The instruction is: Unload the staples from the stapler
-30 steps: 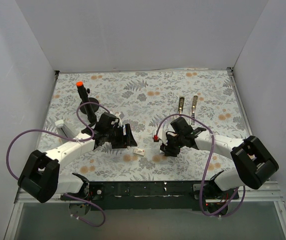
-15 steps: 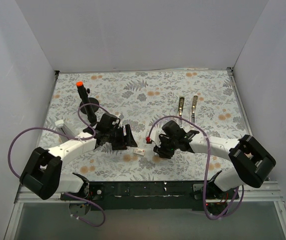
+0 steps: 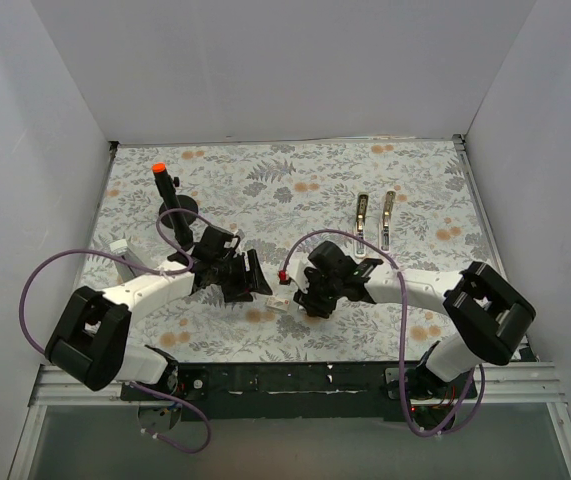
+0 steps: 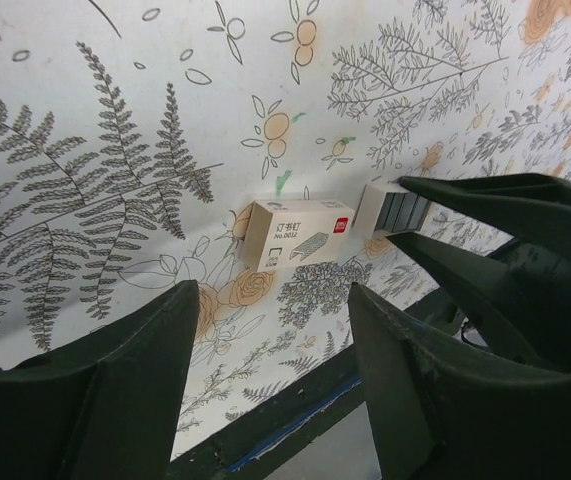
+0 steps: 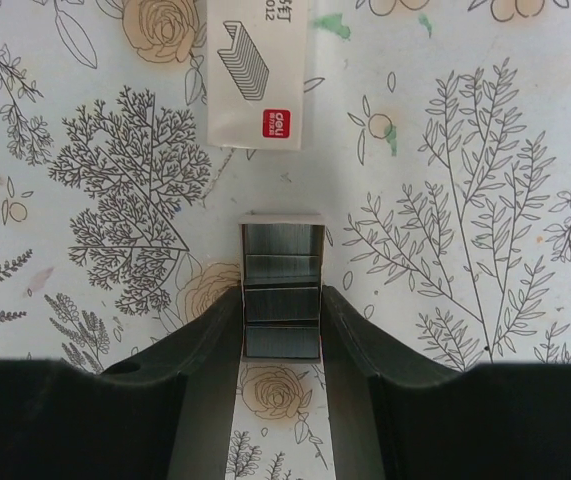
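Note:
Two narrow silvery objects lie side by side at the back right, away from both grippers. A white-pink staple box (image 5: 255, 70) lies on the flowered mat, also in the left wrist view (image 4: 295, 232). Just below it, a small open tray of grey staples (image 5: 282, 265) sits between the fingers of my right gripper (image 5: 282, 305), which is shut on the tray's sides. The tray also shows in the left wrist view (image 4: 395, 208). My left gripper (image 4: 270, 300) is open and empty, just left of the box. In the top view both grippers, left (image 3: 253, 278) and right (image 3: 303, 293), meet near the mat's front middle.
A black upright post with an orange tip (image 3: 165, 195) stands on a round base at the back left. A small white object (image 3: 120, 247) lies near the left wall. The table's dark front edge (image 4: 295, 400) is close below the grippers.
My right arm has moved left across the mat to the white-pink box and now has the tray between its fingers. My left arm has barely shifted.

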Tool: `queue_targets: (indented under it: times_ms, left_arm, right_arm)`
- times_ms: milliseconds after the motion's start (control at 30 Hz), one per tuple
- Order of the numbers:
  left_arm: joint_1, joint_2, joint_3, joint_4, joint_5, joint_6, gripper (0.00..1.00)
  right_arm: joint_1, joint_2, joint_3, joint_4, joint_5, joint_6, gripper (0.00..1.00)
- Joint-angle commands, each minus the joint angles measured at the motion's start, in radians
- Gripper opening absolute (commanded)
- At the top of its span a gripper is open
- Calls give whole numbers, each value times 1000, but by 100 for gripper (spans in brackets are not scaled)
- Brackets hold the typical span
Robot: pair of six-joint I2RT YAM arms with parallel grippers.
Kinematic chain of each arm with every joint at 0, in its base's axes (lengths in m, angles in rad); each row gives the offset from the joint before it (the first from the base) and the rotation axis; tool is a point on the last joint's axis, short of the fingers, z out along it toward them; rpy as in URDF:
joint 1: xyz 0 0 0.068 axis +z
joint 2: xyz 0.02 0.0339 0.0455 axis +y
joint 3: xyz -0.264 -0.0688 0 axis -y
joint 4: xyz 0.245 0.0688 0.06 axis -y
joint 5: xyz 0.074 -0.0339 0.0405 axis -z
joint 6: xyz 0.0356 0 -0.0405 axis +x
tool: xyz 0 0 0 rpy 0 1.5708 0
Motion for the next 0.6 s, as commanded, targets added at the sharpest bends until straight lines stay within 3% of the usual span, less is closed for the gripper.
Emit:
queue_targets:
  times_ms: [0,267,567]
  left_arm:
    - [35,11,30,-6,26,-8,59]
    - [57,22,-5,58,102,-16,55]
    - [70,27,-17,54,96,-20,53]
  right_arm:
    - [33,26,35,-20,-27,16,43]
    - [42,53,50,-17,-38,4,43]
    - [56,90,62,6,-66,-2,43]
